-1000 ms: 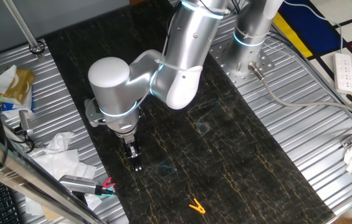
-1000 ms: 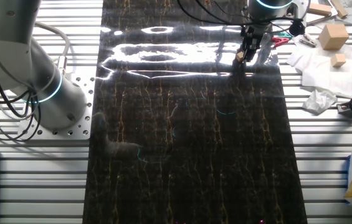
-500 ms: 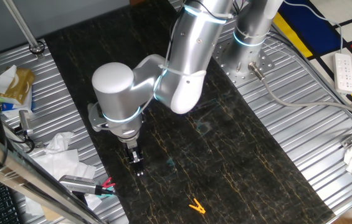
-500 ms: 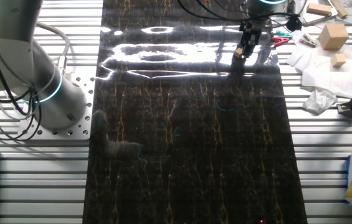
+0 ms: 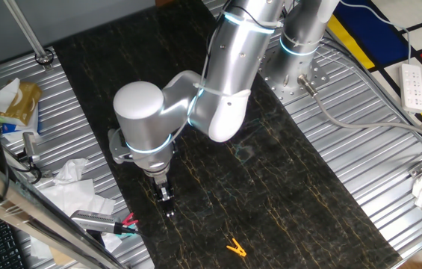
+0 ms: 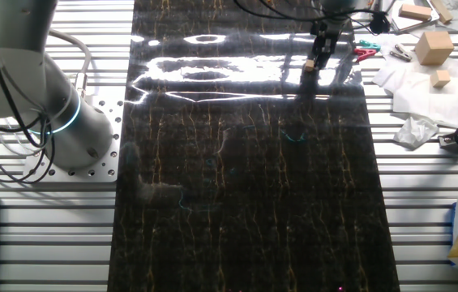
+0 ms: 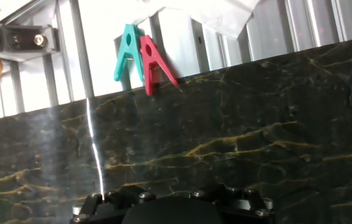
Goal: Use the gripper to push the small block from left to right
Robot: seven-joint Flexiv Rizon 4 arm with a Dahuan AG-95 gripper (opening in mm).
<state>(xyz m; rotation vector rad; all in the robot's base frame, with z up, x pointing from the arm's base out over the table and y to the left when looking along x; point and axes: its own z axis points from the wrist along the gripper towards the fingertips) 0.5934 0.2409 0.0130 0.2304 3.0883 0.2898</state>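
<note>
We cannot tell whether our gripper (image 6: 318, 53) is open; the small wooden block (image 6: 310, 63) touches its tip and could slip sideways off contact.

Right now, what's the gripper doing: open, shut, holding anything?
Gripper: cannot tell whether it is open or shut. Its tip sits low over the dark mat, with the small block right beside it, not visibly clamped.

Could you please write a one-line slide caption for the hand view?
Hand view: a teal clothespin and a red clothespin overlap the dark gold-veined marble mat's far edge.
</note>
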